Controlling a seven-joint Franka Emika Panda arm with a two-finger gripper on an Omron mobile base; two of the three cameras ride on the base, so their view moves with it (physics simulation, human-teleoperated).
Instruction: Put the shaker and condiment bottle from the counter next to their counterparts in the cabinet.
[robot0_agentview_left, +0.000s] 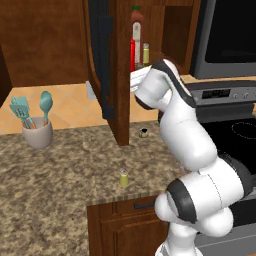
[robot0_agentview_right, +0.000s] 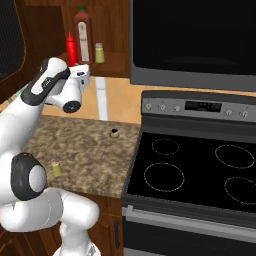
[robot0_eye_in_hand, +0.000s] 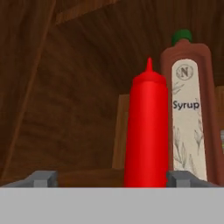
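A: Inside the cabinet (robot0_agentview_left: 120, 90), what stands on the shelf?

B: The condiment bottle (robot0_eye_in_hand: 146, 131) stands upright on the shelf, just left of the tall syrup bottle (robot0_eye_in_hand: 192, 113) in the hand view. The syrup bottle carries a green cap and a white label. A slim yellowish shaker with a pale cap (robot0_agentview_right: 99, 52) stands further right on the same shelf, close beside the syrup bottle.

A: State of the pincer (robot0_eye_in_hand: 111, 178)?

B: Open. In the hand view its two fingertips (robot0_eye_in_hand: 41, 178) stand wide apart, one on each side of the base of the condiment bottle. The left fingertip is clear of the bottle; contact at the right fingertip cannot be confirmed.

A: Position of the arm?

B: The arm reaches up and forward from the base, with the hand at shelf level just in front of the condiment bottle.

A: Location of the second item?

B: The stubby shaker (robot0_agentview_left: 124, 178) stands upright on the desk (robot0_agentview_left: 60, 180), near the front edge above the drawers. A tiny dark jar (robot0_agentview_left: 144, 132) sits further back, near the foot of the cabinet door. A grey cup of teal utensils (robot0_agentview_left: 36, 131) stands at the left rear of the desk.
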